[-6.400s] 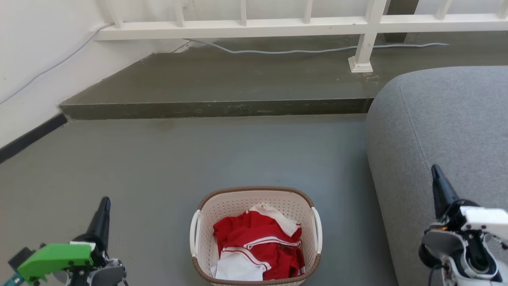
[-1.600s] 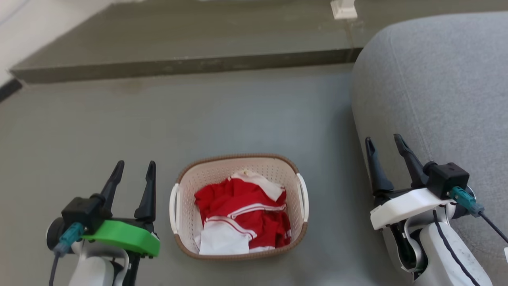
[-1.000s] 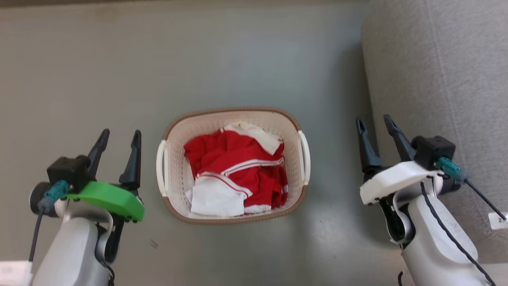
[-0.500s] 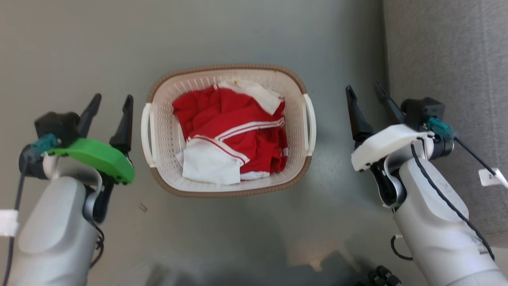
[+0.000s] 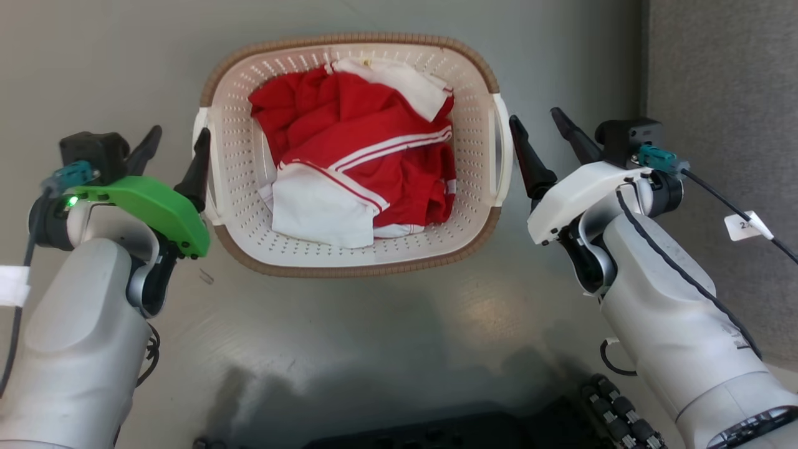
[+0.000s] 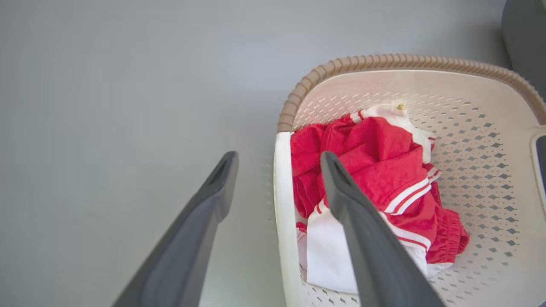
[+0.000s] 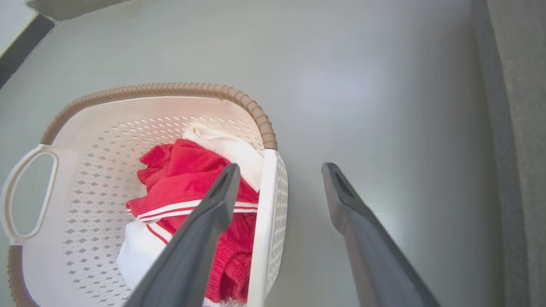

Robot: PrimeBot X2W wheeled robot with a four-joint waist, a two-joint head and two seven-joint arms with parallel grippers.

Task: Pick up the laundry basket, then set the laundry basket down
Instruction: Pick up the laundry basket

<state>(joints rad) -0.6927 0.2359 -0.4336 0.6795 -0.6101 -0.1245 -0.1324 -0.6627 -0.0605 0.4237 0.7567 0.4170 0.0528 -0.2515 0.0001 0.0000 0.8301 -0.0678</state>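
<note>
On the grey floor (image 5: 374, 337), upper centre of the head view, sits the laundry basket (image 5: 349, 270), upright, with red and white clothes (image 5: 358, 156) heaped inside. At its left side is the left pincer (image 5: 177, 138), fingers spread moderately. In the left wrist view the white left handle (image 6: 282, 200) lines up between the two fingers, one finger over the clothes, the other over bare floor. Contact with the handle: cannot tell. At the basket's right side is the right pincer (image 5: 535, 118), also spread, with the right handle (image 7: 266, 204) between its fingers in the right wrist view, nothing pinched. A grey sofa (image 5: 717, 62) is just right of the right arm. A dark skirting strip (image 7: 19, 47) runs along the base of the left wall.
</note>
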